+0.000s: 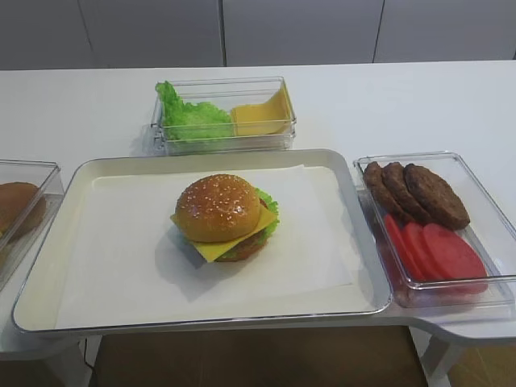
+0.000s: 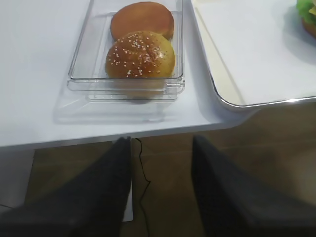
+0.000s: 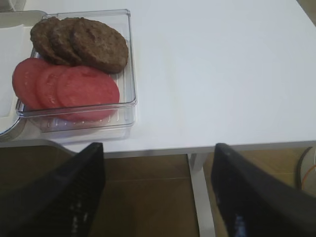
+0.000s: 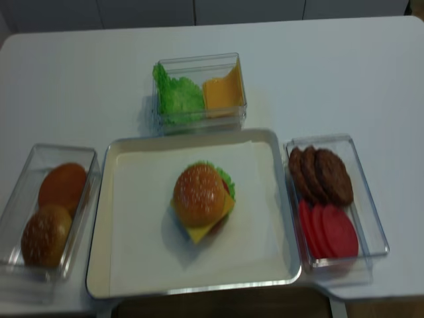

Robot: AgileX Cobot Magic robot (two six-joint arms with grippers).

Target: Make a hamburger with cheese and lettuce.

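Note:
The hamburger (image 1: 222, 214) stands in the middle of the paper-lined tray (image 1: 48, 298), topped by a sesame bun. A yellow cheese (image 1: 211, 251) corner juts out at its front. Frilly green lettuce (image 1: 268, 203) shows at its right rim. From above, the hamburger (image 4: 202, 199) sits centred on the tray. My left gripper (image 2: 161, 143) hangs open in front of the table's left edge, with only floor between its fingers. My right gripper (image 3: 159, 148) is open too, in front of the right edge and holding nothing. Neither gripper appears in the two high views.
A clear bin (image 1: 223, 113) behind the tray holds loose lettuce and cheese slices. The right bin (image 1: 427, 218) holds brown patties and red tomato slices. The left bin (image 2: 140, 54) holds a sesame bun and a plain bun. A table leg (image 3: 200, 197) stands between my right fingers.

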